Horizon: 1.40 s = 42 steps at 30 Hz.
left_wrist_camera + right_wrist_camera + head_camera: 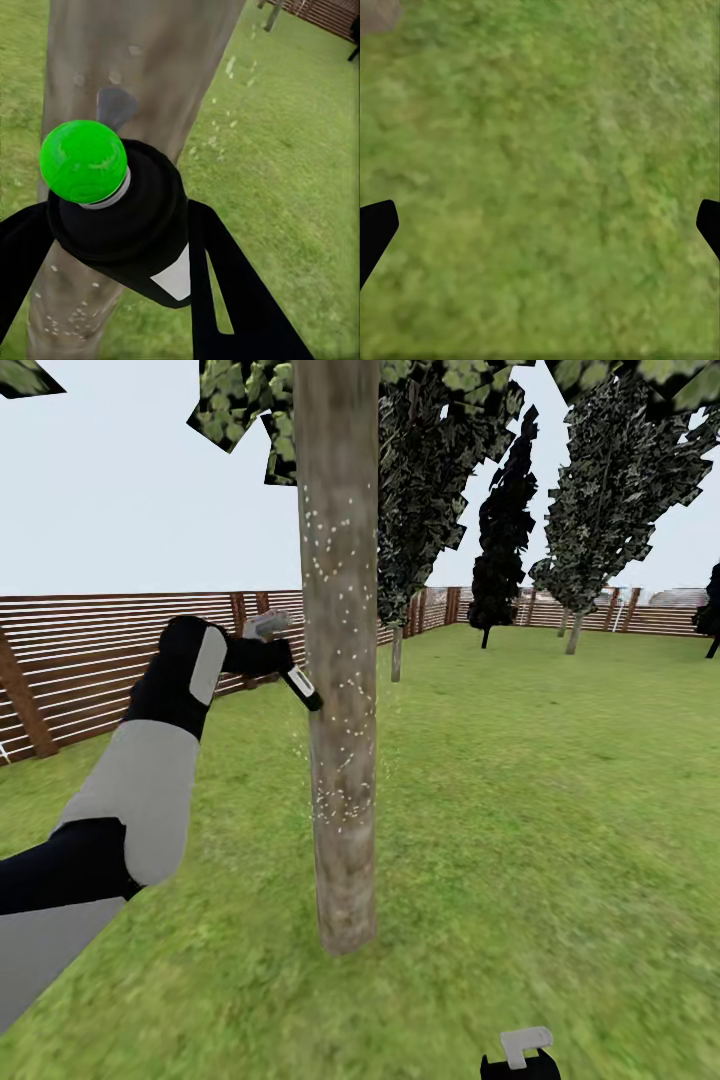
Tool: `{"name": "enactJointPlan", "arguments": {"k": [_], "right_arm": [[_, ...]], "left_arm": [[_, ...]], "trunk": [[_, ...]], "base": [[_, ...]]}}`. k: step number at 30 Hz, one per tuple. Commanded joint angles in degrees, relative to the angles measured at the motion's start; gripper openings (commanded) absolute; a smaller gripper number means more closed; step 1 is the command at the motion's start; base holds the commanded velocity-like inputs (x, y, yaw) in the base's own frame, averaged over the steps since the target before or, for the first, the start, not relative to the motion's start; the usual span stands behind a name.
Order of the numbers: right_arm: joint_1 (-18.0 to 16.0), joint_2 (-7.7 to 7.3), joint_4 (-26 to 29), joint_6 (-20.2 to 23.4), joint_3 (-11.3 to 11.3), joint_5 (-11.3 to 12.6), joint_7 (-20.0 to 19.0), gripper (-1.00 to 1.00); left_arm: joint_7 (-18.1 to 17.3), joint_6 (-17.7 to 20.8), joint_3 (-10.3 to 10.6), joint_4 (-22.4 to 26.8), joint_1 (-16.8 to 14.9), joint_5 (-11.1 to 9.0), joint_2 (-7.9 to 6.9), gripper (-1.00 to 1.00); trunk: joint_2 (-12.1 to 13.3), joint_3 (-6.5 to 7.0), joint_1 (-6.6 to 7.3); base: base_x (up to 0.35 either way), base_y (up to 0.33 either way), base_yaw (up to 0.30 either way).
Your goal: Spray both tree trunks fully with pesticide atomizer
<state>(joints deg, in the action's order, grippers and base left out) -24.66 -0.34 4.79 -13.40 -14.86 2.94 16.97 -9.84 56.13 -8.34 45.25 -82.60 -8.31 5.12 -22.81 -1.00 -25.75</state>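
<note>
— Standing dead centre: tree trunk (340, 690), speckled with white pesticide (335, 660) dots. Fence (90, 660) behind, dark cypress-like trees (505, 530) further back, grass lawn (540, 840) all round.

— And the atomizer?

— Held up beside the trunk, left side: pesticide atomizer (285, 660), dark bottle clamped in left gripper (262, 657), close to the bark, contact unclear. Seen from left wrist: bottle (124, 217) between black fingers (225, 292), odd green ball (82, 161) over it (no idea what), trunk (142, 67) right behind.

— Right side?

— Right gripper (520, 1060) cut off at frame bottom. Wrist camera: two finger tips (375, 229) spread wide, nothing between, just blurry grass (540, 180). Canopy cropped at top.
</note>
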Motion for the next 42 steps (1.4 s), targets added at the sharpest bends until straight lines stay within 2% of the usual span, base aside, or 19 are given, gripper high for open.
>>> {"name": "enactJointPlan", "arguments": {"k": [1, 2, 4, 6, 7, 8, 10, 12, 17, 19, 21, 22, 23, 25, 26, 27, 30, 35, 42], "right_arm": [[0.0, -0.01, 0.0, -0.1, -0.4, 0.3, 0.2, 1.00], [-0.1, -0.01, 0.0, -0.1, -0.4, 0.3, 0.2, 1.00], [-0.1, -0.01, 0.0, -0.1, -0.4, 0.3, 0.2, 1.00], [-0.1, -0.01, 0.0, -0.1, -0.4, 0.3, 0.2, 1.00], [-0.1, -0.01, 0.0, -0.1, -0.4, 0.3, 0.2, 1.00], [-0.1, -0.01, 0.0, -0.1, -0.4, 0.3, 0.2, 1.00], [-0.1, -0.01, 0.0, -0.1, -0.4, 0.3, 0.2, 1.00], [-0.1, -0.01, 0.0, -0.1, -0.4, 0.3, 0.2, 1.00], [0.0, -0.01, 0.0, -0.2, -0.4, 0.3, 0.2, 1.00], [0.0, -0.01, 0.0, -0.3, -0.4, 0.3, 0.2, 1.00], [0.0, -0.06, -0.1, -0.3, -0.3, 0.3, 0.2, 1.00], [0.0, -0.11, -1.5, -0.3, -0.3, 0.4, 0.2, 1.00], [0.0, -0.15, -3.7, -0.4, -0.3, 0.5, 0.3, 1.00], [0.0, -0.12, -5.3, -0.3, -0.3, 0.6, 0.3, 1.00], [0.0, -0.15, -5.8, -0.3, -0.2, 0.7, 0.3, 1.00], [0.0, -0.17, -6.1, -0.3, -0.2, 0.6, 0.3, 1.00], [0.0, -0.19, -6.6, -0.2, -0.2, 0.5, 0.3, 1.00], [0.0, -0.19, -7.5, -0.1, -0.2, 0.5, 0.3, 1.00], [0.0, -0.13, -7.9, -0.1, -0.3, 0.5, 0.3, 1.00]], "left_arm": [[-0.1, 0.3, -0.6, -0.3, -0.1, -0.1, 0.05, -1.00], [0.0, -0.1, -0.8, -1.7, -0.2, 0.0, -0.05, -1.00], [0.0, -3.1, -0.9, -8.8, -0.2, 0.2, -0.38, -1.00], [0.0, -8.2, -0.9, -16.9, -0.2, 0.3, -0.53, -1.00], [0.0, -12.5, -0.9, -22.9, -0.2, 0.6, -0.58, -1.00], [0.0, -16.2, -0.8, -27.9, -0.2, 1.8, -0.61, -1.00], [0.0, -21.1, -0.7, -34.1, -0.2, 4.7, -0.63, -1.00], [0.0, -28.6, -0.7, -41.7, -0.1, 9.9, -0.64, -1.00], [0.0, -30.6, -0.7, -43.3, 0.2, 12.5, -0.64, -1.00], [0.1, -31.3, -0.6, -43.4, 1.1, 13.8, -0.64, -1.00], [0.1, -33.8, -0.6, -43.5, 2.7, 14.1, -0.62, -1.00], [0.0, -36.7, -0.6, -43.5, 4.8, 14.1, -0.57, -1.00], [0.0, -41.0, -0.5, -43.6, 8.1, 14.2, -0.52, -1.00], [0.0, -46.6, -0.5, -43.6, 12.9, 14.2, -0.44, -1.00], [-0.1, -49.6, -0.5, -43.6, 16.5, 14.2, -0.39, -1.00], [-0.1, -51.2, -0.5, -43.6, 19.6, 14.1, -0.31, -1.00], [0.0, -53.3, -0.5, -43.6, 24.1, 14.1, -0.22, -1.00], [0.0, -54.2, -0.6, -43.6, 25.8, 14.0, -0.27, -1.00], [0.1, -54.4, -0.5, -43.6, 26.8, 14.1, -0.28, -1.00]], "trunk": [[-0.1, -0.11, -0.03], [-0.1, -0.11, -0.03], [-0.1, -0.11, -0.03], [-0.1, -0.11, -0.03], [-0.1, -0.11, -0.03], [-0.1, -0.11, -0.03], [-0.1, -0.11, -0.03], [-0.1, -0.11, -0.03], [-0.1, -0.11, -0.03], [-0.1, -0.11, -0.03], [-0.1, -0.11, -0.03], [-0.1, -0.11, -0.03], [-0.1, -0.11, -0.03], [-0.1, -0.11, -0.03], [-0.1, -0.11, -0.03], [-0.1, -0.11, -0.03], [-0.1, -0.11, -0.03], [-0.1, -0.11, -0.03], [-0.1, -0.11, -0.03]], "base": [[0.000, 0.000, 0.000], [0.000, 0.000, 0.000], [0.000, 0.000, 0.000], [-0.008, 0.000, 0.000], [-0.098, 0.006, 0.000], [-0.206, 0.056, 0.000], [-0.270, 0.090, 0.000], [-0.322, 0.117, 0.000], [-0.340, 0.125, 0.000], [-0.188, 0.072, 0.000], [-0.057, 0.022, 0.000], [-0.086, 0.049, 0.000], [-0.168, 0.138, 0.000], [-0.210, 0.184, 0.000], [-0.238, 0.214, 0.000], [-0.247, 0.224, 0.000], [-0.148, 0.167, 0.000], [-0.023, 0.102, 0.000], [0.081, 0.315, 0.000]]}}
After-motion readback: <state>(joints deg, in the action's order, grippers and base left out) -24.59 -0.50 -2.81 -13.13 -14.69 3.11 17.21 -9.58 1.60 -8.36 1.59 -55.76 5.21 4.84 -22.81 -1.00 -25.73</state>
